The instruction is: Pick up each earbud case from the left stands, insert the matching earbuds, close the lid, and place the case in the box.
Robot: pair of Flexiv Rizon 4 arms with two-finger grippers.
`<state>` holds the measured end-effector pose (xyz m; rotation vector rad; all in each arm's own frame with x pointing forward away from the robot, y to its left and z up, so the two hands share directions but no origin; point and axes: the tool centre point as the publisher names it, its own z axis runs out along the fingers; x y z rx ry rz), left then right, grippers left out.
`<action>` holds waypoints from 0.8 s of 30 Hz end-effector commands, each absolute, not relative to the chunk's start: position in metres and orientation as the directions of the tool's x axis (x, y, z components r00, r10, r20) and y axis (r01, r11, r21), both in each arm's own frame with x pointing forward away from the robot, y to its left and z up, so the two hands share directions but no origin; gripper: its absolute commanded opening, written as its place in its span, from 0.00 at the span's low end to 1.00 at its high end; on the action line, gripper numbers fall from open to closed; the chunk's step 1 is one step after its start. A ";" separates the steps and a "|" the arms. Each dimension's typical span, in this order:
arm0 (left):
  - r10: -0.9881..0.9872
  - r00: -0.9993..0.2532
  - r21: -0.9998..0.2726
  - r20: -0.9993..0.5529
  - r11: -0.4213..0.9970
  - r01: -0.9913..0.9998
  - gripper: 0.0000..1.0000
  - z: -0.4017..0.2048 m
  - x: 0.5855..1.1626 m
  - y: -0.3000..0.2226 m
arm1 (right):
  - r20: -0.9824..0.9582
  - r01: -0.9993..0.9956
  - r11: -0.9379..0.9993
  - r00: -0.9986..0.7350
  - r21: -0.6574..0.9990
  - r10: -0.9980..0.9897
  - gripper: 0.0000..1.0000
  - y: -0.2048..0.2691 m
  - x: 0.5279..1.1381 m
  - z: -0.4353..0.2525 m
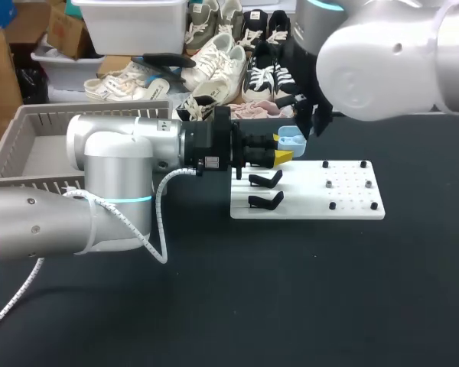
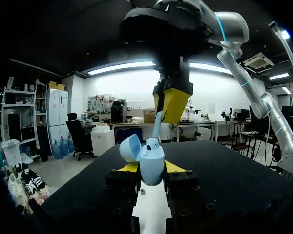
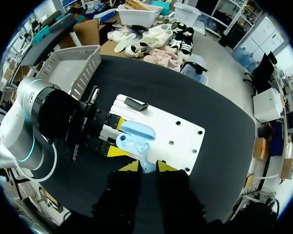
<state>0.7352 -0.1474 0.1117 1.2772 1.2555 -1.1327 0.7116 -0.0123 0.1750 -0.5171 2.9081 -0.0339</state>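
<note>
A light blue earbud case (image 2: pixel 152 163) with its lid swung open sits upright between my left gripper's (image 2: pixel 151 168) yellow tips, which are shut on it from both sides. In the head view that left gripper (image 1: pixel 284 149) holds the case (image 1: pixel 291 140) just over the far left edge of the white stand board (image 1: pixel 344 200). My right gripper (image 2: pixel 171 103) hangs directly above the case, shut on a light blue earbud (image 2: pixel 156 127) whose head rests at the case's opening. From the right wrist, the earbud (image 3: pixel 145 163) is pinched in the right gripper (image 3: pixel 147 167) over the open case (image 3: pixel 135 135).
Two empty black stands (image 1: pixel 265 180) (image 1: pixel 265 201) sit on the board's left part, with small black pegs on its right part. A grey slatted basket (image 1: pixel 30 122) stands at the table's far left. Dark bare tabletop lies in front of the board.
</note>
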 end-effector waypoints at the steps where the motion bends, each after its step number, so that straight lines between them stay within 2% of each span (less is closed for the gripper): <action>1: 0.085 0.032 0.033 -0.996 0.011 0.999 0.00 0.111 0.736 -0.147 | -0.171 -0.343 0.938 -0.922 -0.054 -0.347 0.00 -0.008 0.716 0.174; 24: 0.085 0.032 0.033 -0.996 0.011 0.999 0.00 0.111 0.736 -0.147 | -0.181 -0.384 0.923 -0.906 -0.024 -0.382 0.00 0.007 0.715 0.173</action>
